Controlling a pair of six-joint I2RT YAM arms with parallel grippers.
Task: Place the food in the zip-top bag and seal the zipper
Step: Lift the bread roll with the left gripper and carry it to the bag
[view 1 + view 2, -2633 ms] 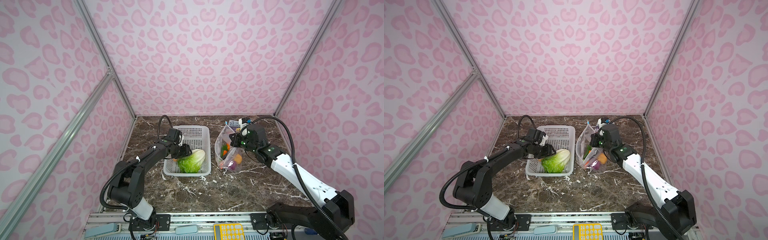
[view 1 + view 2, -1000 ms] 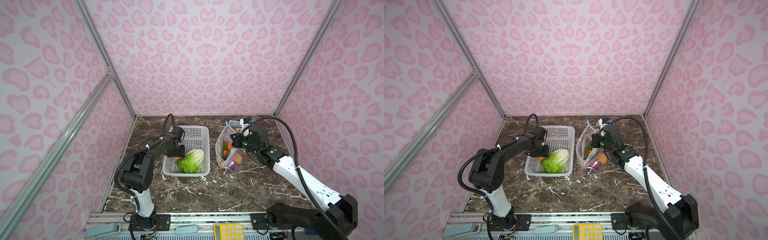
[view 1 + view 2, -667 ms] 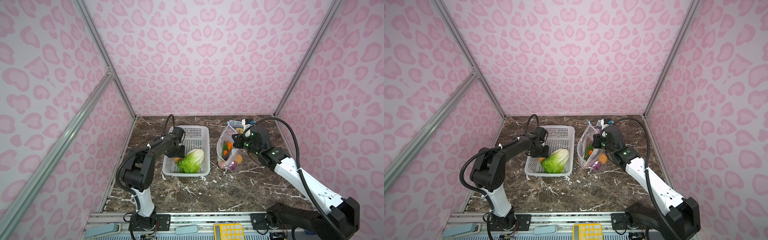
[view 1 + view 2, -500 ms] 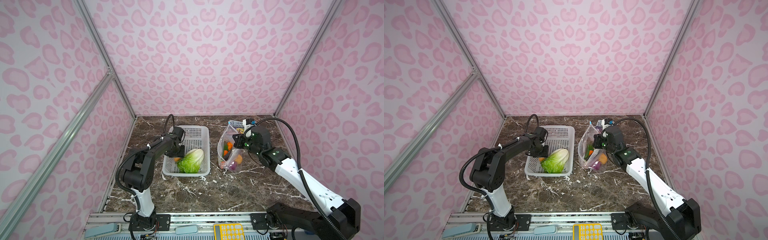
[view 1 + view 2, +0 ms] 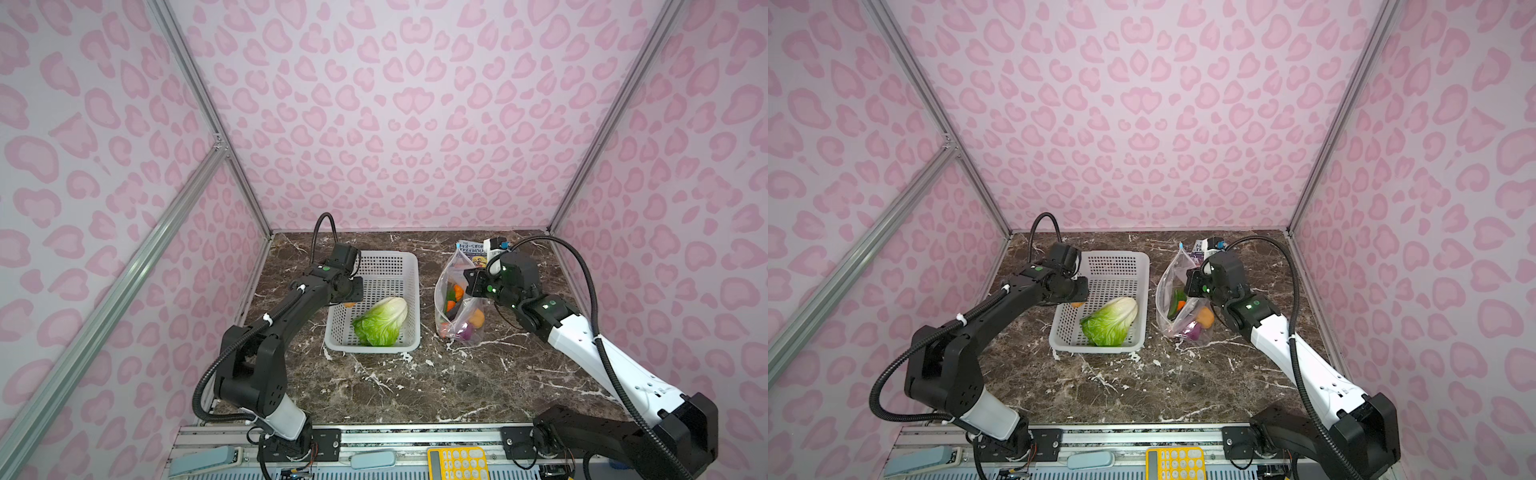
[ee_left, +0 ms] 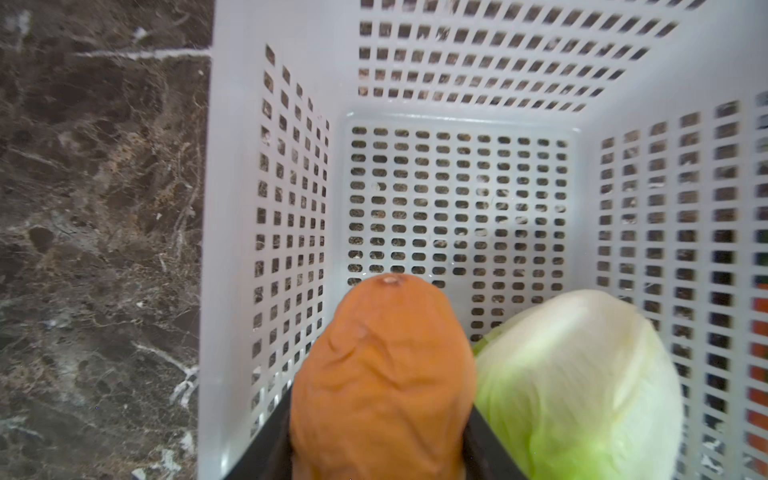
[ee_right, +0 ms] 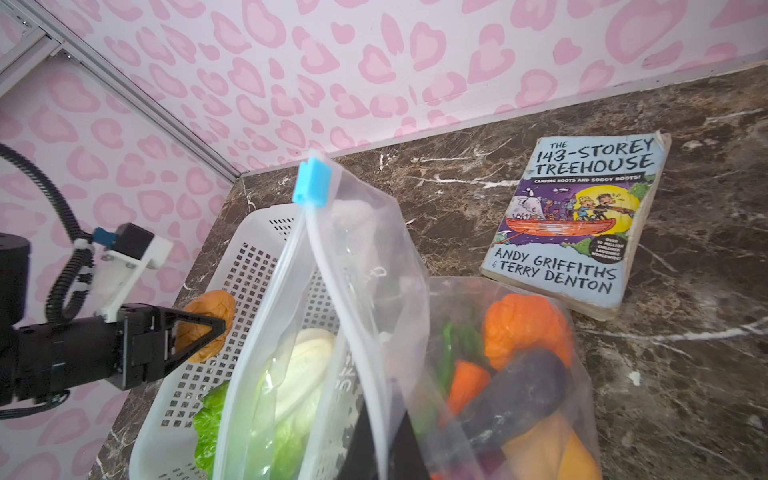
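Note:
My left gripper [image 6: 380, 449] is shut on a tan-orange potato [image 6: 382, 374], well above the floor of the white basket [image 5: 374, 345] by its left wall. A green-and-white cabbage [image 5: 382, 320] lies beside it in the basket. My right gripper [image 7: 382, 449] is shut on the mouth edge of the zip-top bag [image 7: 374, 266] and holds it upright, mouth open. The zipper's blue slider [image 7: 311, 183] sits at the top end of the strip. Inside the bag are a pumpkin [image 7: 523, 324], a carrot [image 7: 465, 382], a purple onion [image 7: 519, 395], a green piece [image 7: 451, 353] and another potato [image 7: 548, 453].
A paperback book [image 7: 577, 224] lies flat on the marble table behind the bag, near the back wall. A yellow keypad [image 5: 457, 463] sits on the front rail. Pink patterned walls close in the table on three sides.
My left gripper moved from beside the cabbage to the basket's left side and closed on the potato. The right gripper, still holding the bag, shifted slightly to the right.

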